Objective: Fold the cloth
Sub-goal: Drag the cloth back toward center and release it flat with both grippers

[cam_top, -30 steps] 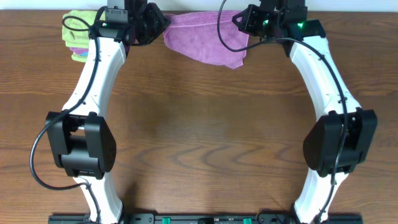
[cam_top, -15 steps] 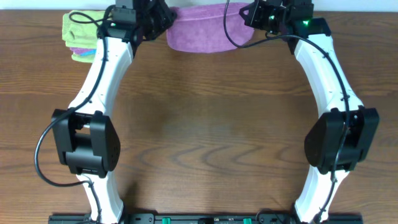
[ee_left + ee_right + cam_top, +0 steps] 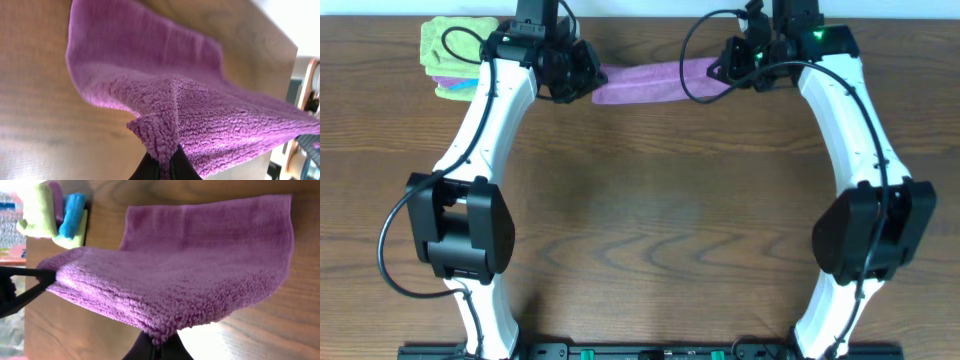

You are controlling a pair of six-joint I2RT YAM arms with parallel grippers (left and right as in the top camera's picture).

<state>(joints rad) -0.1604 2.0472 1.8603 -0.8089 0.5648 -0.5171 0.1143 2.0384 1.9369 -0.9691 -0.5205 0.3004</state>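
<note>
The lilac-purple cloth (image 3: 655,82) stretches as a narrow band between my two grippers near the table's far edge. My left gripper (image 3: 592,82) is shut on its left corner and my right gripper (image 3: 724,70) is shut on its right corner. In the left wrist view the cloth (image 3: 200,110) hangs in a single layer, with a corner pinched in the left gripper (image 3: 166,159). Seen from the right wrist, the cloth (image 3: 190,265) drapes in a single layer down to the wood, its near corner pinched in the right gripper (image 3: 159,342).
A stack of cloths (image 3: 445,62), lime-green on top with blue and purple below, lies at the far left corner; it also shows in the right wrist view (image 3: 55,215). The table's far edge (image 3: 640,16) runs just behind both grippers.
Both grippers have drawn the cloth toward me. It hung spread at the far edge; now it shows as a thin band between them.
</note>
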